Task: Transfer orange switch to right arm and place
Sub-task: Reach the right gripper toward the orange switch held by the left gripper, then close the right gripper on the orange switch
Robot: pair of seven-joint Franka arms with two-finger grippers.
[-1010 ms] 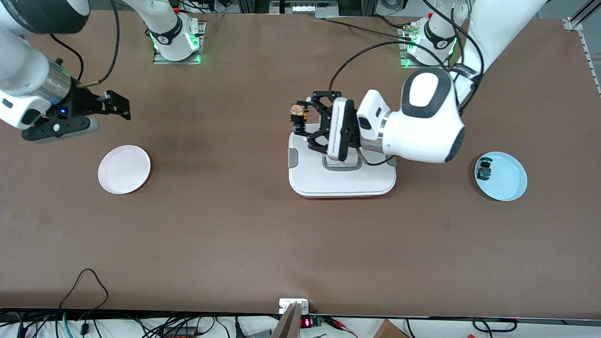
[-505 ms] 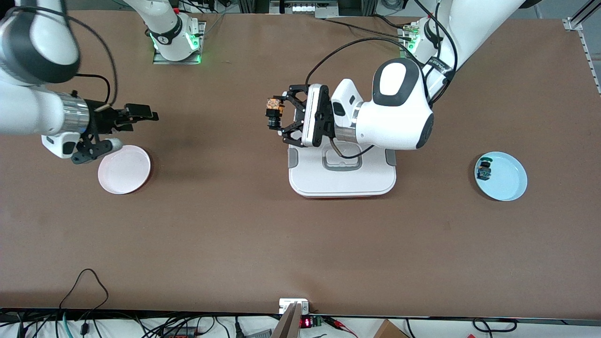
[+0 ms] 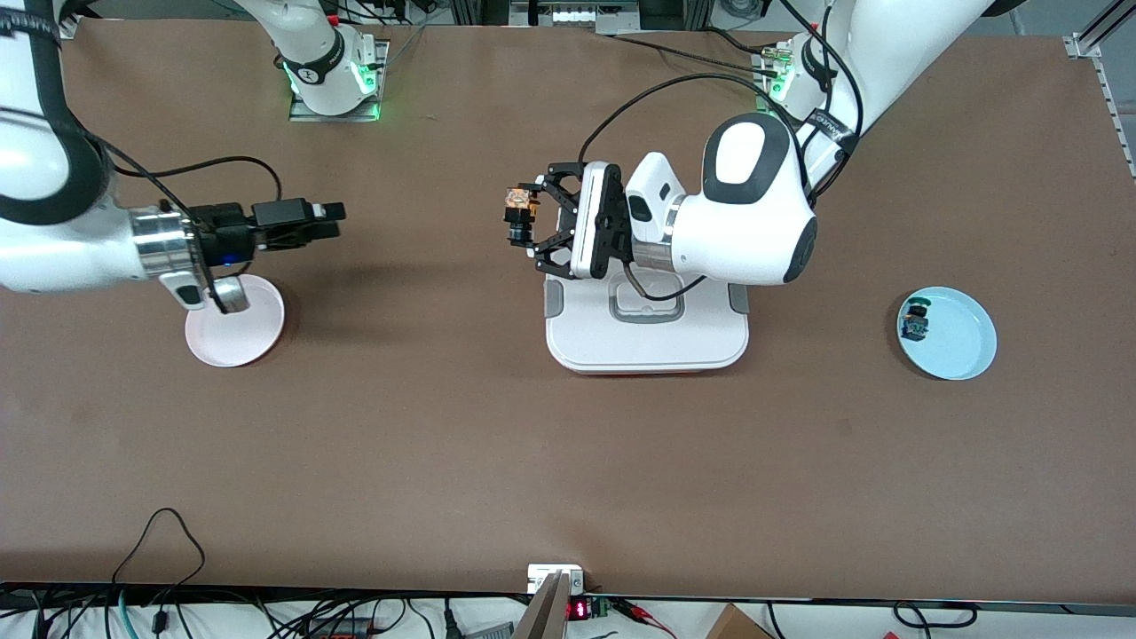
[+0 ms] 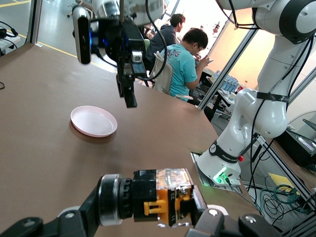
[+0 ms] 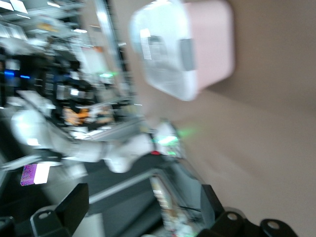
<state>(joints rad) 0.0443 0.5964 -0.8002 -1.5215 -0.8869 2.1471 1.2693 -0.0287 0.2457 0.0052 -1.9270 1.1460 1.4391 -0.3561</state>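
The orange switch (image 3: 518,213) is clamped between the closed jaws of the left gripper (image 3: 534,220), held in the air above the table just beside the white lidded container (image 3: 646,333), its long axis lying across the jaws. The right gripper (image 3: 327,218) is held level with its jaws wide and empty, over the table near the pink plate (image 3: 253,342), and is pointed toward the switch. Open table is seen between the two grippers, so a gap has to be closed along that line before the handover.

High front camera overlooks table (image 3: 444,426); both wrist cameras, one blurry, look sideways

Robotics lab: two arms bolted to a brown table (image 3: 444,426), cables (image 3: 160,532) along the edge, seated people (image 4: 185,64), aluminium framing.
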